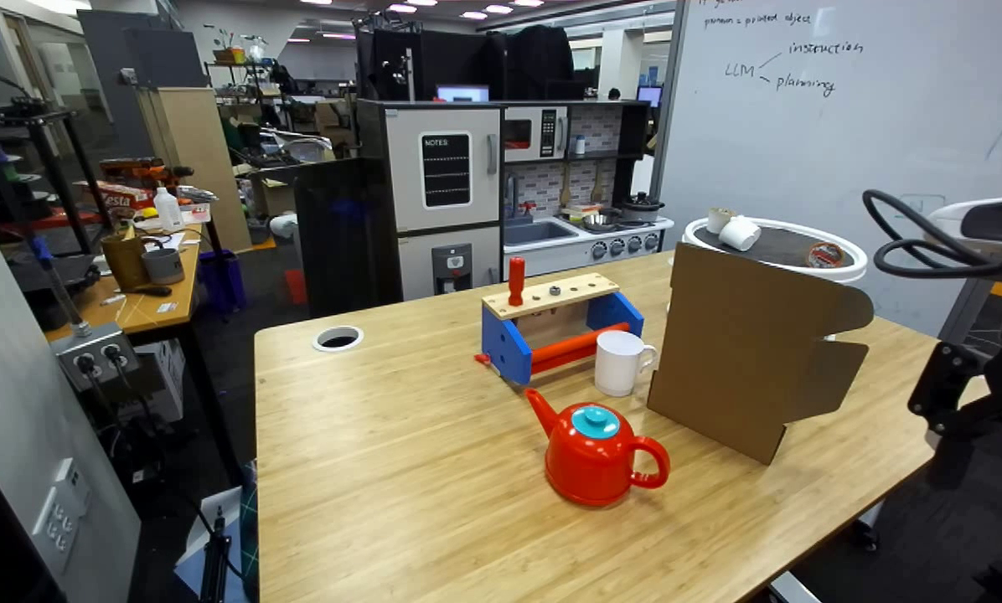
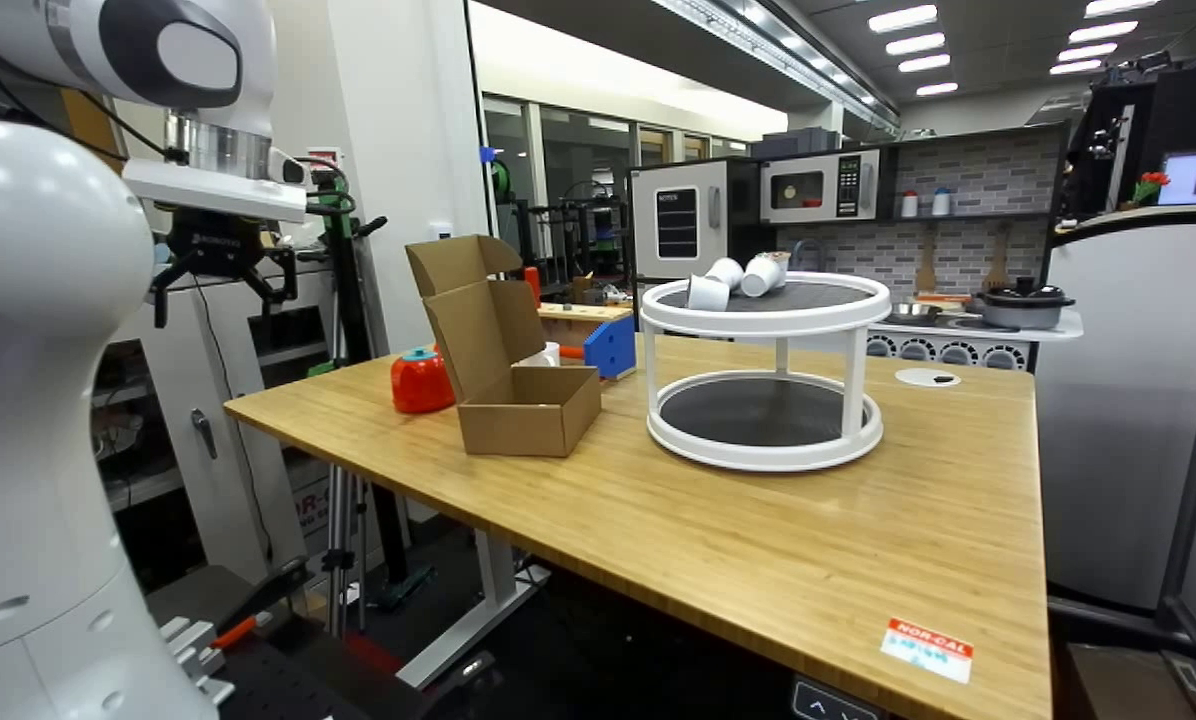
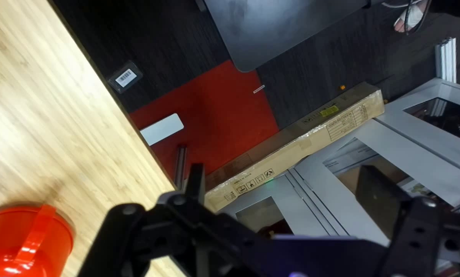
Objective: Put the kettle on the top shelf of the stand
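Pale wood table (image 1: 384, 469), red kettle (image 1: 591, 467) on it, toy kitchen (image 1: 486, 211) beyond; tool (image 2: 214, 310) spread

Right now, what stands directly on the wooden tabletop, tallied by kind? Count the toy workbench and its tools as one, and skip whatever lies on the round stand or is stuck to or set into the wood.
Red kettle: 1
White mug: 1
Open cardboard box: 1
Toy workbench: 1
Two-tier round stand: 1
Total: 5
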Action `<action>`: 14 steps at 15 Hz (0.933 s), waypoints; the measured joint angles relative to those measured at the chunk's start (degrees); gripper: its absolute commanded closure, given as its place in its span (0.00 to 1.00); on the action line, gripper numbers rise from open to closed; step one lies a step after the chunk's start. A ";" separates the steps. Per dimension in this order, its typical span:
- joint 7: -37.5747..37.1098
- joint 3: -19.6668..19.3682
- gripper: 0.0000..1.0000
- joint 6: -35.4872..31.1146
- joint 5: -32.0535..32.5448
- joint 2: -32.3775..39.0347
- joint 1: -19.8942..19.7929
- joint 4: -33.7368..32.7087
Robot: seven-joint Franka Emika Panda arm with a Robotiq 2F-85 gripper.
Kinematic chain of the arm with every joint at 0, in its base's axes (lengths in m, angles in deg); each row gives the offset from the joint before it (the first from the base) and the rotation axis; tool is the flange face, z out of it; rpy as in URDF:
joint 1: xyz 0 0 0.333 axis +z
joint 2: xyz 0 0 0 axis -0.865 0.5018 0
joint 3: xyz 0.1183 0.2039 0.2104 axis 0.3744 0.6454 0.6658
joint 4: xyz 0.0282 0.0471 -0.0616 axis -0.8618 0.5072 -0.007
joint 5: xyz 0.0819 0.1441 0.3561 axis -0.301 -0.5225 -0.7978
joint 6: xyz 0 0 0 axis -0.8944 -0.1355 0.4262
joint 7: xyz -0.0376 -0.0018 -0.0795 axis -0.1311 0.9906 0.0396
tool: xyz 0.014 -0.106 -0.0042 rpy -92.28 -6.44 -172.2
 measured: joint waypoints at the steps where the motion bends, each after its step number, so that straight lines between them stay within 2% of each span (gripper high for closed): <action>1: 2.14 -0.46 0.00 -0.16 -0.50 0.40 0.60 -0.04; 5: 10.73 -2.67 0.00 -0.20 -0.82 0.19 2.44 -0.32; 11: 11.35 -2.79 0.00 -0.16 -0.72 0.22 2.51 -0.32; 14: 10.41 -2.77 0.00 -0.90 0.68 0.52 0.61 -0.35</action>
